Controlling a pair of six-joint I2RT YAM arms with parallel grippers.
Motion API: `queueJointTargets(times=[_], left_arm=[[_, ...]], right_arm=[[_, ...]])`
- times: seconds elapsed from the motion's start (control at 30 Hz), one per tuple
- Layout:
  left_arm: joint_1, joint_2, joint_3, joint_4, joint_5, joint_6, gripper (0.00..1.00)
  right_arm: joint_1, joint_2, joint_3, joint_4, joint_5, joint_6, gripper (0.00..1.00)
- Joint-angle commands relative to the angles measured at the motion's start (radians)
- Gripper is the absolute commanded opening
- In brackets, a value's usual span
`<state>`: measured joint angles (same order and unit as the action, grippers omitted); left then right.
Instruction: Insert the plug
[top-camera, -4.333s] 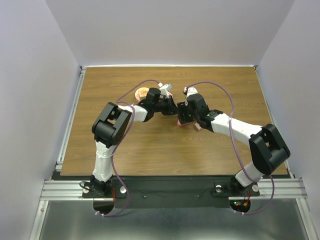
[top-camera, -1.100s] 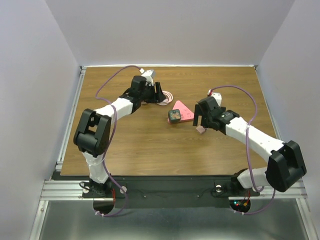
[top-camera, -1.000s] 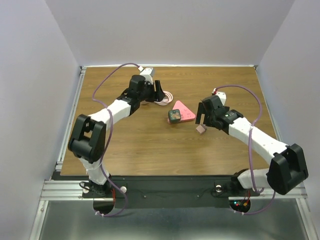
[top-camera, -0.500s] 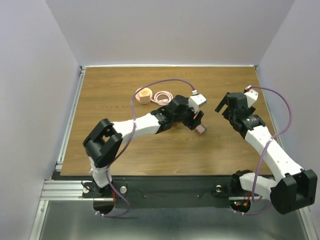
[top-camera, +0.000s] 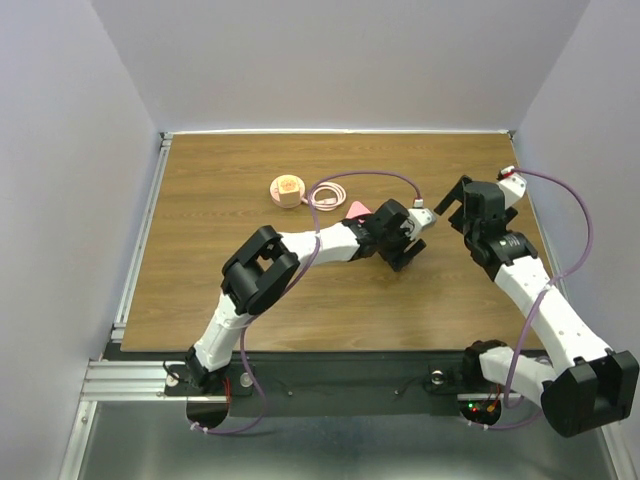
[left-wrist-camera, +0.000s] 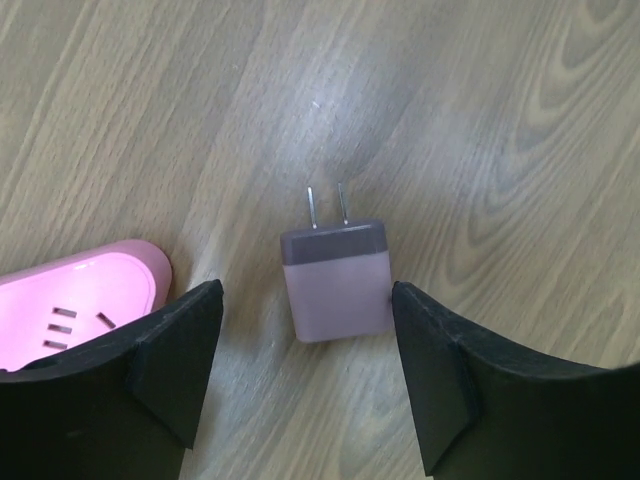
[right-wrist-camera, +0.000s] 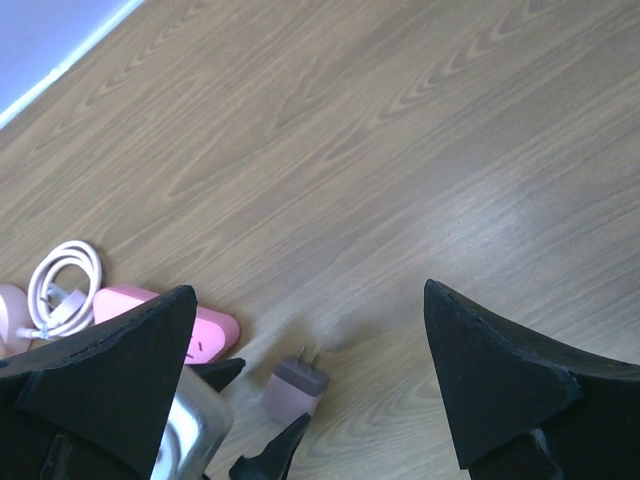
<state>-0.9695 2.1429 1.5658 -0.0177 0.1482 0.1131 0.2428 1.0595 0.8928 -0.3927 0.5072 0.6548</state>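
Since half a second ago the left arm has swung further right across the desk (top-camera: 360, 310), and the right arm has drawn back slightly toward the right edge. The left hand (left-wrist-camera: 305, 310) is now low over the plug (left-wrist-camera: 335, 280) with its 2 fingers spread wide, 1 on each side. The right-side finger looks to be at the plug's edge and the other stands apart, so nothing is gripped yet. The plug lies flat on the wood, its 2 prongs pointing away from the wrist, just beside the pink socket block (left-wrist-camera: 85, 290), whose slots face up. The right hand (right-wrist-camera: 310, 290) hangs open and empty, well above the desk. By my reading the task is at an early stage: the plug is reached but not held. Closing on it, lifting it, turning the prongs down to the slots and pressing it in all remain.
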Motion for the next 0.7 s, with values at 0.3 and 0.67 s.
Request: queueJointTargets(times=[0.3,0.67], left_arm=[[-0.005,0.066,0.157,-0.062,-0.002,0.007,0.81],[-0.003,0.130,0.188,-0.073,0.071,-0.036,0.60]], right_arm=[[-0.010,-0.038,0.000,0.055,0.010,-0.029,1.00],[-0.014,-0.131,-0.022,0.055,0.111,-0.021,1.00]])
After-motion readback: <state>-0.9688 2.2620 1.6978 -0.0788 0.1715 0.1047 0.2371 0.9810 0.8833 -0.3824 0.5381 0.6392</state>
